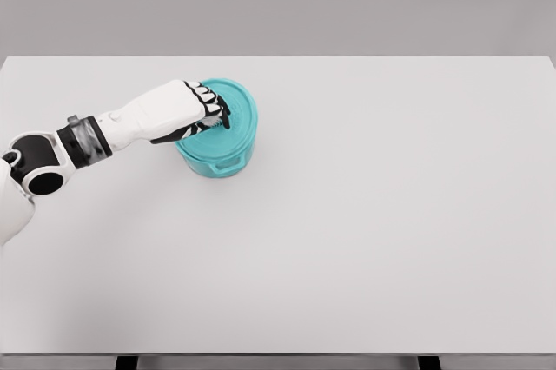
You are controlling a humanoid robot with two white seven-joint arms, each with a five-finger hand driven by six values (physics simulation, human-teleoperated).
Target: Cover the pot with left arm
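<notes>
Reaching in from the lower left edge of the head view, the left arm (82, 144) extends across the white table (365, 231) and ends with the left hand (187, 111) over a teal pot (215, 157). The arm shows a white forearm, a grey translucent wrist band and a black-and-white elbow joint nearer the picture's edge. The hand lies palm down with its fingers (211, 105) curled together over the middle of the teal lid (236, 108); they appear closed on something at the lid's centre, presumably a knob, though the knob itself is hidden beneath them. The lid sits on top of the pot directly under and just beyond the fingertips, its round face visible on the far side of the hand and tilted slightly, so whether it is fully seated on the rim cannot be told. The pot's wall shows below the hand, on the side toward the camera, with one small side handle (228, 164) protruding from it beneath the fingers. Pot and lid share the same teal colour. The pot stands on the table, touching it, left of the table's middle. A soft shadow falls on the surface under the forearm. The right arm does not appear in the head view.
</notes>
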